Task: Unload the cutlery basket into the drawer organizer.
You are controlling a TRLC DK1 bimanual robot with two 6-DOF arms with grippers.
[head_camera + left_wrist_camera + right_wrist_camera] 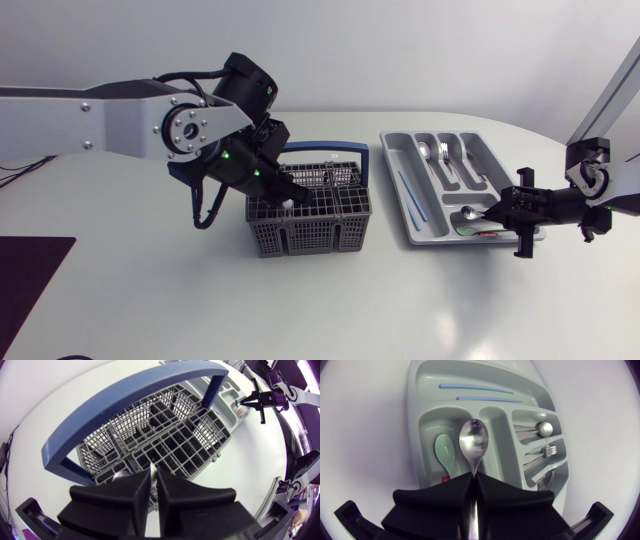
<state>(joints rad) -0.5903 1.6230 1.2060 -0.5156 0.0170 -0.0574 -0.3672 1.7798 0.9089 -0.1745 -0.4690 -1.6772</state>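
- Right jaws: clenched on the handle of a steel spoon (474, 440). Its polished oval bowl juts ahead of them, over a compartment of the drawer organizer (415, 410).
- Left jaws: lowered into the cutlery basket (310, 238). Whether they grasp anything cannot be told. A rounded bit of bright metal (120, 476) lies just beside them.
- Step in hand (judged): placing. The spoon is carried but not yet laid down, while the left arm (120, 125) is positioned for the next pick.
- Next move (judged): lower the spoon until it lies flat in its slot, then release it. It should settle beside the pale green spoon (445, 452) without striking the divider.
- Organizer: moulded grey plastic, smooth, with rounded walls. One long slot holds two thin blue sticks (470, 387). The narrower slots hold a fork (549, 451) and another steel spoon (544, 428).
- Basket: grey plastic lattice divided into square cells, spanned by a blue arched handle (125, 397). Most visible cells appear empty.
- Tabletop (150, 300): white, matte. The basket stands near the middle with the organizer beside it, towards the right arm (590, 180).
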